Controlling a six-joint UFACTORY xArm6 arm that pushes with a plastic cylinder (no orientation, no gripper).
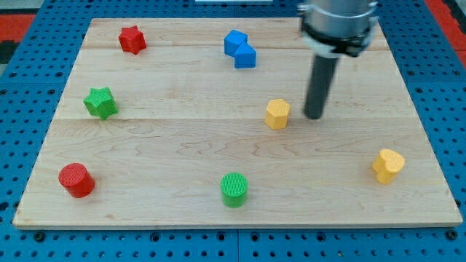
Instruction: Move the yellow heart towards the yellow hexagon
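The yellow heart (387, 165) lies near the board's right edge, toward the view's bottom. The yellow hexagon (277, 113) sits near the board's middle, up and to the left of the heart. My tip (314, 116) stands on the board just right of the hexagon, a small gap between them. The heart is well to the lower right of my tip.
A blue block (239, 49) lies at the top middle, a red star (132, 39) at the top left, a green star (100, 102) at the left. A red cylinder (76, 180) sits at the bottom left, a green cylinder (234, 189) at the bottom middle. The wooden board (167, 145) rests on blue pegboard.
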